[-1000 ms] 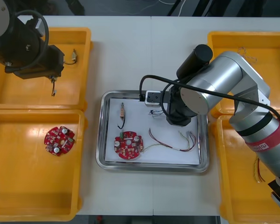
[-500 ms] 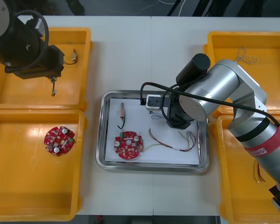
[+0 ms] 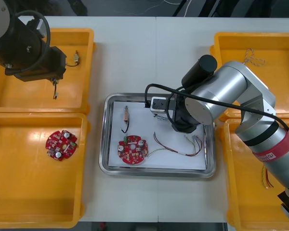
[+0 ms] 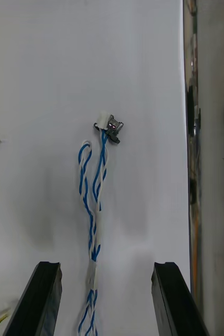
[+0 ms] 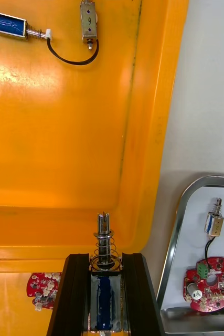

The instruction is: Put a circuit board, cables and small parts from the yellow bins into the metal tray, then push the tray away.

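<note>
The metal tray (image 3: 102, 144) sits on the counter (image 3: 135, 53). Toward its 2 o'clock the right gripper (image 4: 106, 270) hangs, fingers spread (blue and white cable (image 4: 93, 236) lying between them). At 10 o'clock, over a yellow bin (image 3: 19, 96), the left gripper (image 5: 105, 262) clamps a small metal part (image 5: 104, 239).

Place: we take this for a robotics lab or an electronics assembly bench.
Work surface: we see a plain light table (image 3: 135, 57) laid out as a sorting station, with nothing domestic on it.
Storage: we count four yellow bins (image 3: 33, 192), two at each side, holding loose stock.
Stock: we find round red circuit boards (image 3: 60, 145), a twisted blue and white cable (image 4: 92, 210) and small metal parts (image 5: 9, 25) with springs and leads.
Collecting point: a metal tray (image 3: 103, 139), white inside, sits between the bins.
Machinery: a silver robot arm (image 3: 226, 91) with a black cable looped over it reaches across the tray.
Surroundings: we see a dark floor (image 3: 111, 7) beyond the table's far edge.
</note>
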